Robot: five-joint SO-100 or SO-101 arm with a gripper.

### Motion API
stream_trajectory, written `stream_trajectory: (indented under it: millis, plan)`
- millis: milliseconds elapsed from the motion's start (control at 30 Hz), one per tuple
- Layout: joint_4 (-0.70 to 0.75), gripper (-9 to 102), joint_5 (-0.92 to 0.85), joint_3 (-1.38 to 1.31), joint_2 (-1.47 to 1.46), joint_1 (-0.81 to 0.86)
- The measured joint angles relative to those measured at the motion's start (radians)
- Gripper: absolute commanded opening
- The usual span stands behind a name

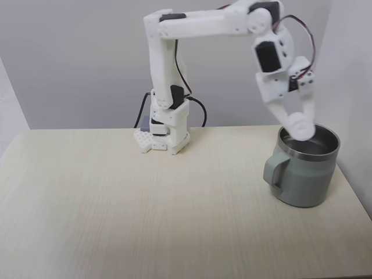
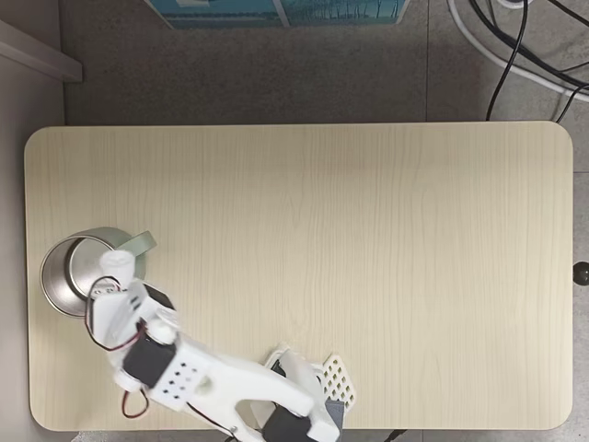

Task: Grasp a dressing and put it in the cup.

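Observation:
The sage-green cup (image 1: 303, 181) stands at the right of the table in a fixed view, steel rim up and handle (image 1: 274, 172) facing left. In the top-down fixed view the cup (image 2: 64, 281) sits near the left edge. My white gripper (image 1: 299, 127) hangs over the cup's mouth, shut on the dressing (image 1: 301, 124), a small white roll held just above the rim and slightly blurred. From above, the dressing (image 2: 114, 263) shows at the gripper (image 2: 116, 273) tip, over the cup's near-right rim.
The arm's base (image 1: 167, 132) is fixed at the back middle of the pale wood table (image 1: 145, 203). The cup is close to the table's right edge and a wall. In the top-down fixed view, cables (image 2: 515, 46) and a blue box (image 2: 276, 11) lie on the floor beyond the table.

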Motion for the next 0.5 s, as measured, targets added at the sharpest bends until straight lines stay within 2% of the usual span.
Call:
stream_trajectory:
  millis: [300, 367, 433, 500]
  plan:
    - [-0.048, 0, 0.026, 0.0, 0.046, -0.023]
    - [-0.048, 8, 0.026, 0.0, 0.046, -0.017]
    - [-0.048, 21, 0.026, -0.009, 0.046, -0.035]
    - [-0.048, 28, 0.008, -0.035, 0.031, -0.049]
